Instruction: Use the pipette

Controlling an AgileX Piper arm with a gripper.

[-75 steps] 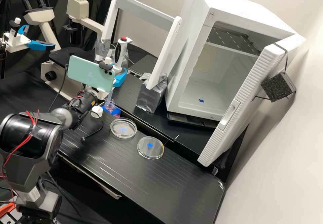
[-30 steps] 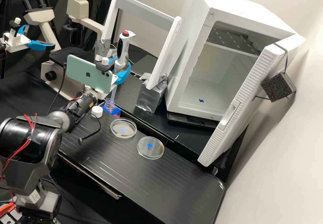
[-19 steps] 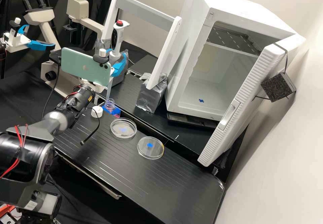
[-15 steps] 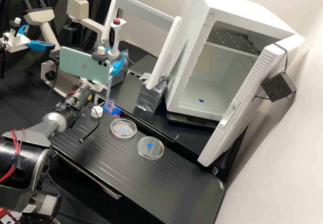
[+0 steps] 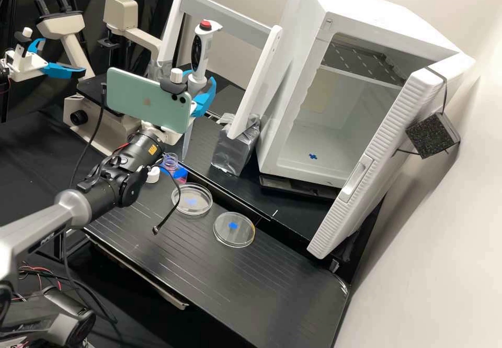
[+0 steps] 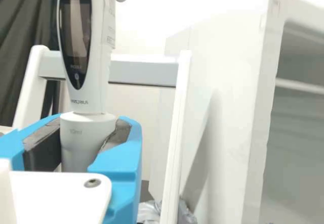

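Two dishes [image 5: 234, 235], bench [image 5: 261, 290], pale wall [image 5: 444, 233]

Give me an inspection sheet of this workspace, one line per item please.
Surface: black bench, pale streaks running along it
Job's things: pipette gripped, roughly upright; open bottle; two round dishes with blue marks
Clutter: loose white cap beside the bottle
Gripper: blue fingers closed on the pipette; green phone mounted behind
Cables: black cable dangling over the bench
Surroundings: white cabinet, door open; microscope; white frame
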